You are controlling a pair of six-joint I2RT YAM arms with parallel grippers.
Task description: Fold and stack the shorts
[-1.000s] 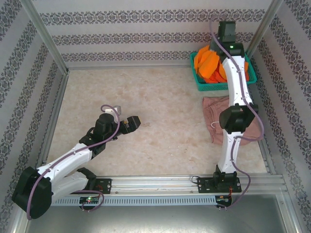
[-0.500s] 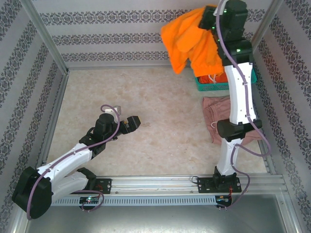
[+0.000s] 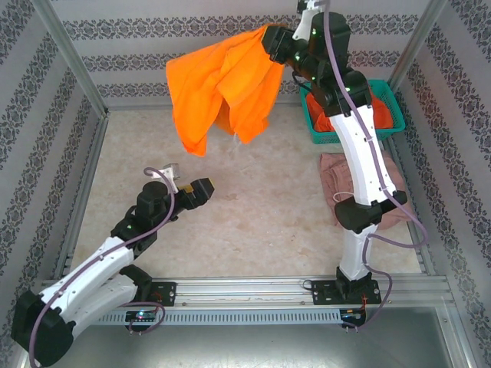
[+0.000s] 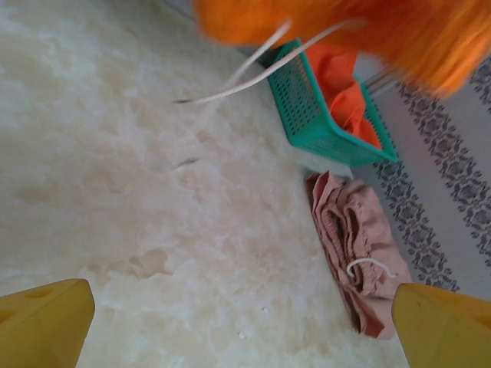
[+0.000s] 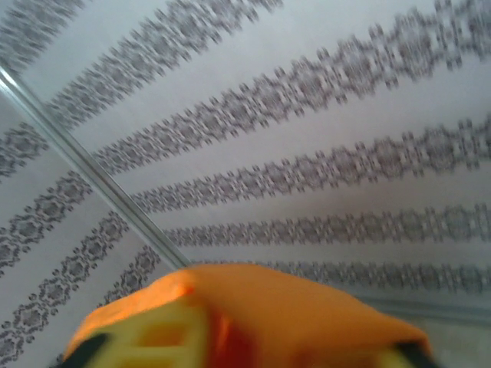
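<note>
Shorts: stack barely begun. Pink shorts [image 4: 349,245] lay on table [image 3: 253,215] near basket [image 4: 307,115], apparently folded. Orange shorts [image 3: 222,84] hung unfolded in air, held by right tool [image 3: 275,42]. More orange cloth [image 4: 349,92] sat in basket. Left tool [image 3: 204,192] released, empty. Probably two pairs left.
</note>
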